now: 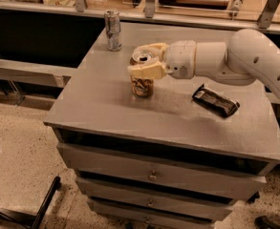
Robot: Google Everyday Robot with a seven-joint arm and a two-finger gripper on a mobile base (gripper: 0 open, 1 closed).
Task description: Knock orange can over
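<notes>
Centrally in the frame, the short orange-gold dented drink can (142, 86) stands upright on the grey drawer cabinet top (101, 106). The cream two-finger gripper (139, 59) sits at its silver rim. It clasps the can. A slim silver-grey can (113, 30) stands toward the upper left.

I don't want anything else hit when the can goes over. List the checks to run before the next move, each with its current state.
1. The orange can stands upright on the table: ok.
2. The gripper is at the can's top rim: ok.
3. Gripper actually touching the can: ok.
4. The silver can stands apart, near the table's back edge: ok.
5. The dark packet lies apart from the can: ok.
6. Table surface in front of the can free for the fall: ok.
</notes>
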